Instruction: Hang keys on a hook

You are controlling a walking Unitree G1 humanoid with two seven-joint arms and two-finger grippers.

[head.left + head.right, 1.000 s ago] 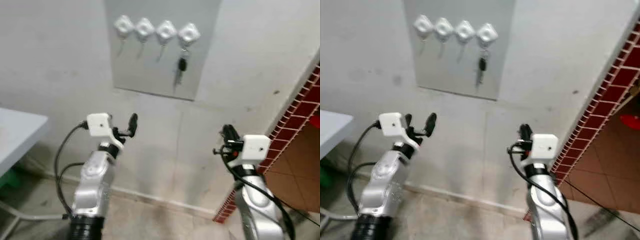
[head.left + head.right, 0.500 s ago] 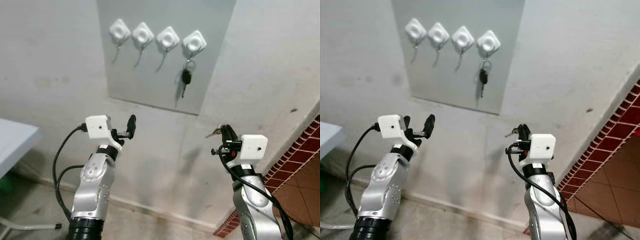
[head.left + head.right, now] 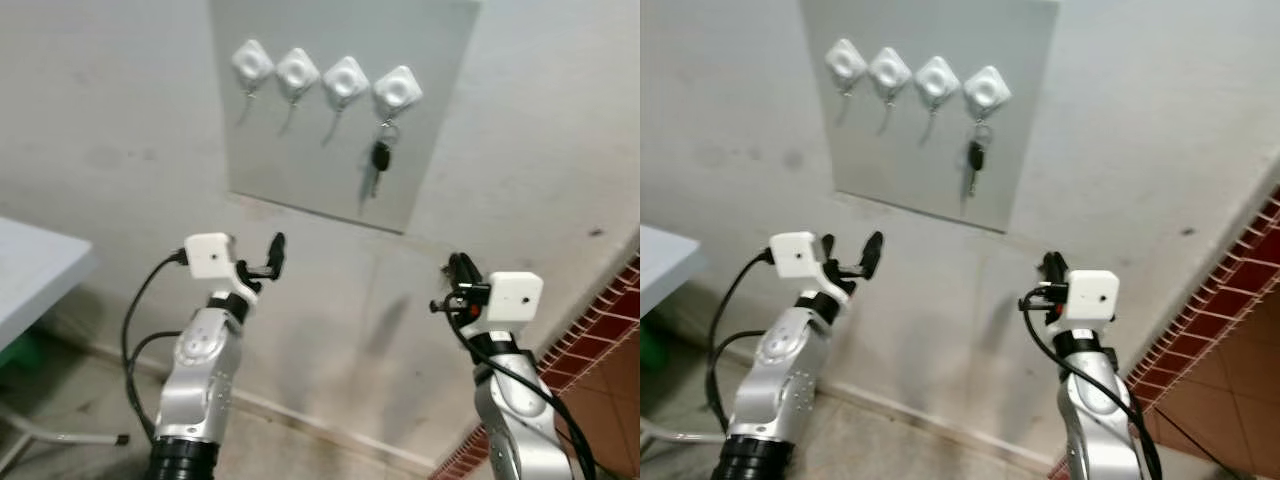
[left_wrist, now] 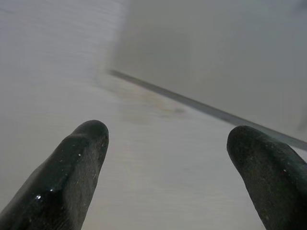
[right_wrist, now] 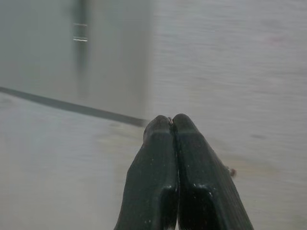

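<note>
Although our right hand [image 5: 171, 125] is pressed shut with a mere glint beside it and our left hand [image 4: 168, 143] spread, the keys [image 3: 379, 160] hang on the rightmost hook [image 3: 398, 92]: light, stiff, slippery, best pinched by the ring.

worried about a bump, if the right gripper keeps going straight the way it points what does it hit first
Most likely the bare grey wall, just beside the lower corner of the hook panel. The right gripper is shut. Nothing else lies in its line, though how near the wall is stays unclear.
</note>
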